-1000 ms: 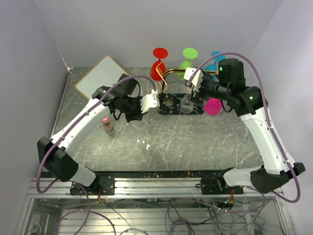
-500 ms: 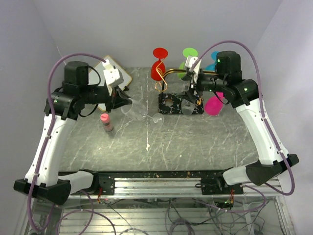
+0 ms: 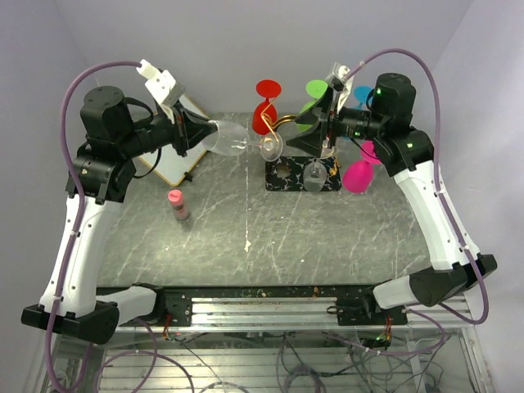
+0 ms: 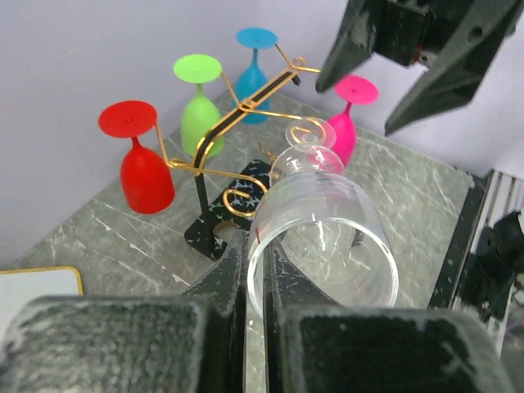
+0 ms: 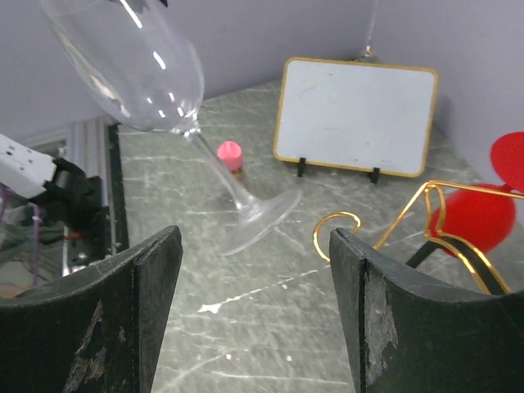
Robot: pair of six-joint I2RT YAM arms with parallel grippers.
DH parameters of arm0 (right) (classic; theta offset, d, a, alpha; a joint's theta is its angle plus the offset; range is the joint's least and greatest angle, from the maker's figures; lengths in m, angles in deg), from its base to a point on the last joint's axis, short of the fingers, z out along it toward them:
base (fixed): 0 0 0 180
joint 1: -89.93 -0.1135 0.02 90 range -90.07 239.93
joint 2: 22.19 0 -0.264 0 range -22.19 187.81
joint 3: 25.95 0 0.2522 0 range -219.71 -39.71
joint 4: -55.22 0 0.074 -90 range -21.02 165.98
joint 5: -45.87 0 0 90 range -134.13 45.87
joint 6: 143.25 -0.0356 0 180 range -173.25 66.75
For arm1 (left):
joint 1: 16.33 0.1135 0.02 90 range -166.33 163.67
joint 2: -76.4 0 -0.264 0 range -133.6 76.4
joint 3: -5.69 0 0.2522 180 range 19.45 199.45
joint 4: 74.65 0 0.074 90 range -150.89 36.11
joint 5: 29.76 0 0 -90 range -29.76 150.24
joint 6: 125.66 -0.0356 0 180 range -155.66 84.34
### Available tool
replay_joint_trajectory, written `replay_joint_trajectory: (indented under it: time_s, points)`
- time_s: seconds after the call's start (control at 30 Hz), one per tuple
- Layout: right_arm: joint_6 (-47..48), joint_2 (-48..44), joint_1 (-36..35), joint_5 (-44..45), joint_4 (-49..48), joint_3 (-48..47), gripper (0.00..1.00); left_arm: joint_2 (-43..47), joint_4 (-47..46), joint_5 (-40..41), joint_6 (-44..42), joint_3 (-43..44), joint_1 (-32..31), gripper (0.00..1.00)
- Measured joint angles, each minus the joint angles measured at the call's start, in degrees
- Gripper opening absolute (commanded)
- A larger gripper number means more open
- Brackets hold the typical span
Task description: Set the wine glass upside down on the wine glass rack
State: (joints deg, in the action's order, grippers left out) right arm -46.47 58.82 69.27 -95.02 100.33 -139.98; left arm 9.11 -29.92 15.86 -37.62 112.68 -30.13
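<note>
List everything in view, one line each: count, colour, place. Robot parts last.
wine glass: one, clear, lifted on its side, foot toward the rack
wine glass rack: one, gold wire on black veined base, far middle of table
hung glasses: four, upside down on the rack: red glass, green glass, blue glass, pink glass
second clear glass: one, at the rack's base, support unclear
board: one, white with gold edge, upright, far left
small bottle: one, pink, left of table's middle
table: one, grey marbled
left gripper: black, shut on the wine glass
right gripper: black, open, over the rack
</note>
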Motion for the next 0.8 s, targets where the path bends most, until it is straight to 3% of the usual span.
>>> replay_joint_trajectory:
  time_s: [0.4,0.8]
  points:
    - [-18.6,2.5,0.0,1.4,-10.2,5.1,0.66,-2.3,-6.4,7.0,8.4,0.2,0.0,0.07]
    - [-25.5,4.8,-0.7,2.6,-15.3,8.9,0.43,-3.1,-7.5,7.9,9.1,0.2,0.0,0.07]
